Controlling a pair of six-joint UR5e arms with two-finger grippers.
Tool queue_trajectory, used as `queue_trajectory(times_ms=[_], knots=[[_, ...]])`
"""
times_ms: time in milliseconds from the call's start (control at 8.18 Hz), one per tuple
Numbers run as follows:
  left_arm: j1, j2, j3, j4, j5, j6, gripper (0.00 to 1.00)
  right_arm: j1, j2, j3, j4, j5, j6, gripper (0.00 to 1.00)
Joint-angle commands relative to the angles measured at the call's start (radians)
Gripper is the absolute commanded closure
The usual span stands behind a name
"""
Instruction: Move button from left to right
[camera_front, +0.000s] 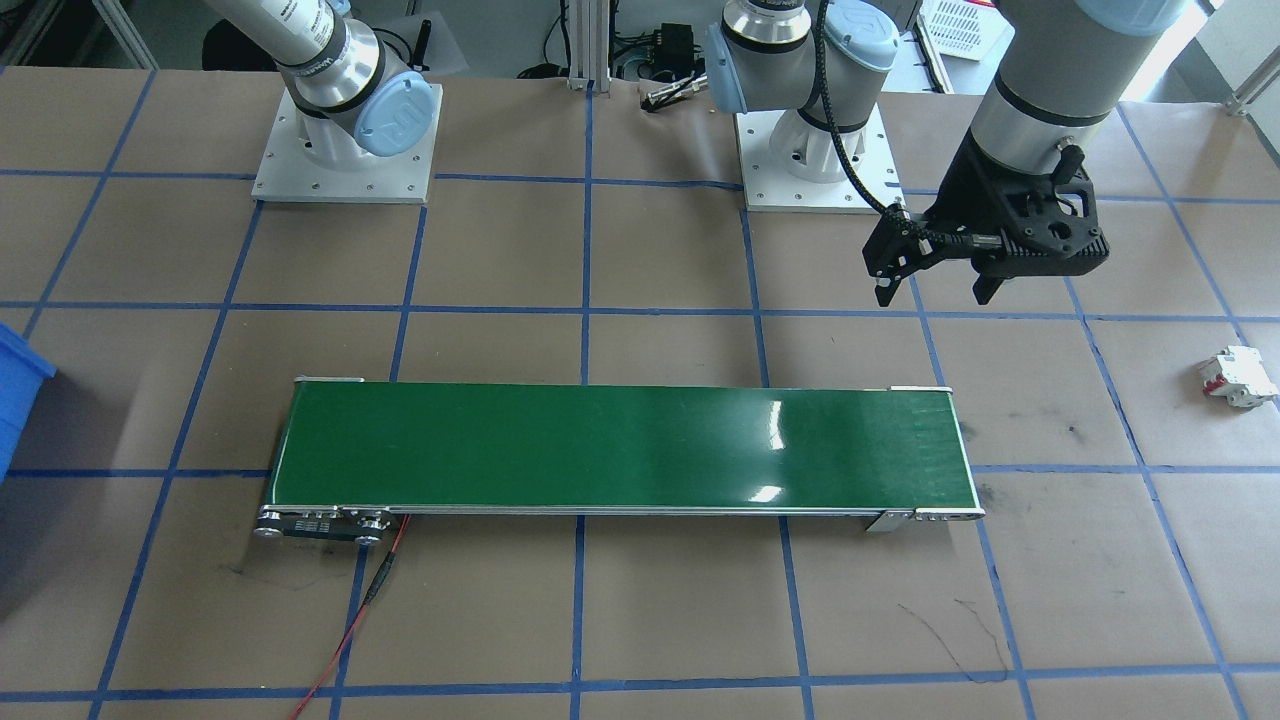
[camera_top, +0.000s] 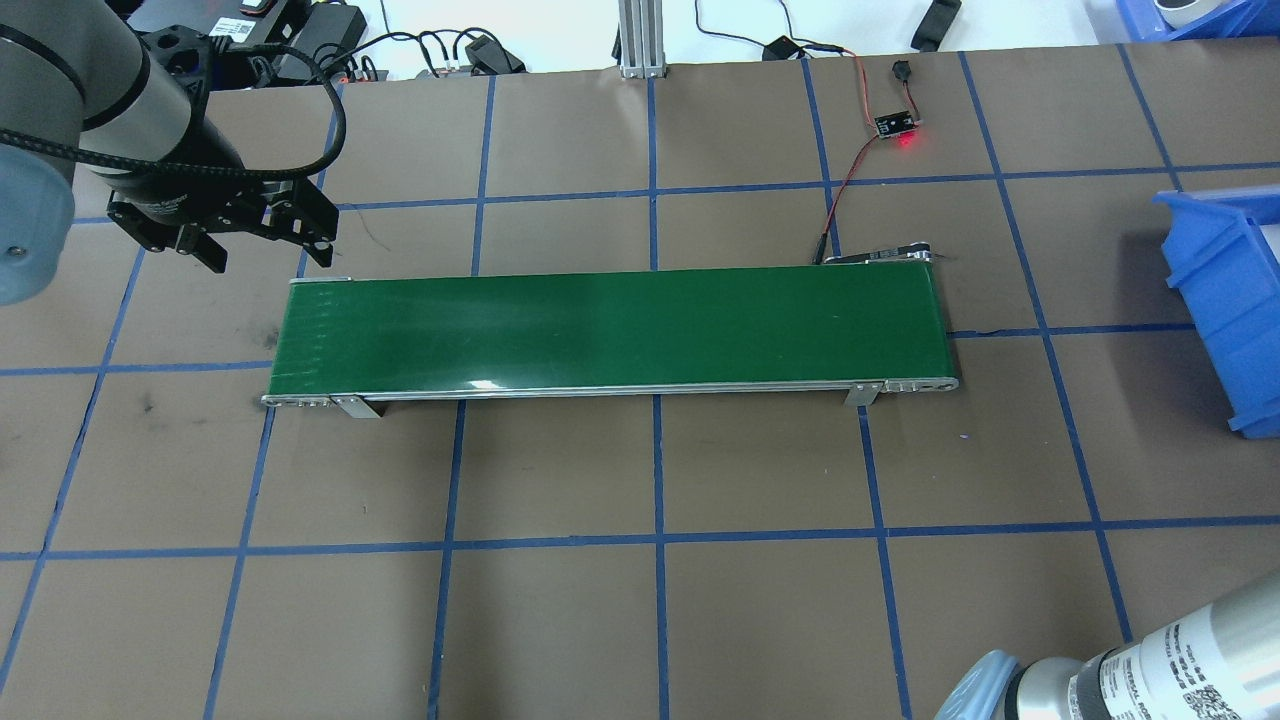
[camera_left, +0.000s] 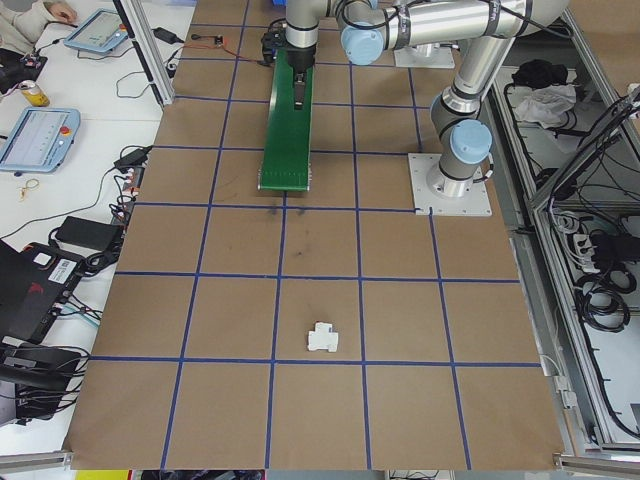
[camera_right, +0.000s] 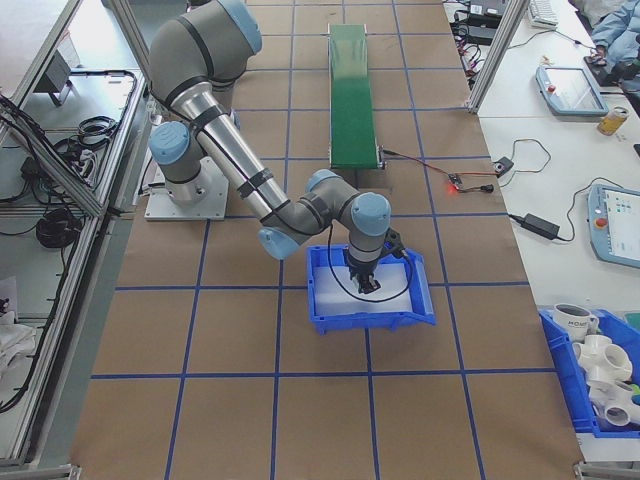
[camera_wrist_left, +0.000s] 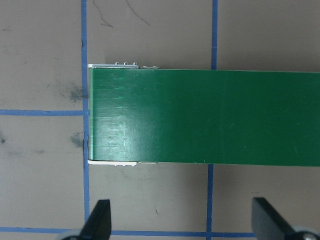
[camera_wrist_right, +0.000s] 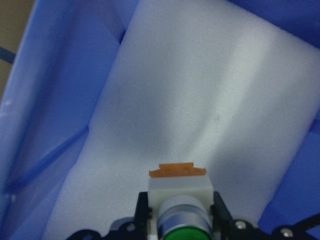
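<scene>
The button (camera_wrist_right: 179, 192), with its green cap, white body and orange base, sits between the fingers of my right gripper (camera_wrist_right: 180, 212), which is shut on it. This gripper (camera_right: 362, 284) is down inside the blue bin (camera_right: 322, 300), just above the bin's white foam liner (camera_wrist_right: 200, 100). My left gripper (camera_front: 935, 292) hangs open and empty above the table, beside the left end of the green conveyor belt (camera_front: 620, 450). In the left wrist view its two fingertips (camera_wrist_left: 100, 220) stand wide apart with the belt end (camera_wrist_left: 200, 117) ahead.
A white block with red parts (camera_front: 1238, 376) lies on the brown paper far out on my left side. A small circuit board with a red light (camera_top: 897, 125) and its wires lie behind the belt. The blue bin (camera_top: 1225, 300) stands at the table's right.
</scene>
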Motion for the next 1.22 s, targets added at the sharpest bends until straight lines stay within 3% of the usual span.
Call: queue_trajectory(times_ms=[0, 245, 367, 489, 734, 1101], knots=[[0.0, 0.0, -0.001, 0.0, 0.0, 0.0, 0.0, -0.004, 0.023, 0.005, -0.023, 0.015, -0.048, 0.47], [0.0, 0.0, -0.001, 0.0, 0.0, 0.0, 0.0, -0.004, -0.009, 0.003, -0.018, 0.014, -0.053, 0.08], [0.0, 0.0, -0.002, -0.001, 0.0, 0.0, 0.0, -0.004, -0.076, 0.005, -0.002, 0.011, -0.05, 0.04], [0.0, 0.0, -0.001, 0.0, 0.0, 0.0, 0.0, -0.004, -0.156, -0.001, 0.077, 0.015, -0.044, 0.03], [0.0, 0.0, -0.001, 0.0, 0.0, 0.0, 0.0, 0.021, -0.307, -0.007, 0.298, 0.03, -0.03, 0.01], [0.0, 0.0, 0.007, 0.0, 0.018, 0.003, 0.0, 0.183, -0.444, -0.018, 0.479, 0.03, 0.265, 0.0]])
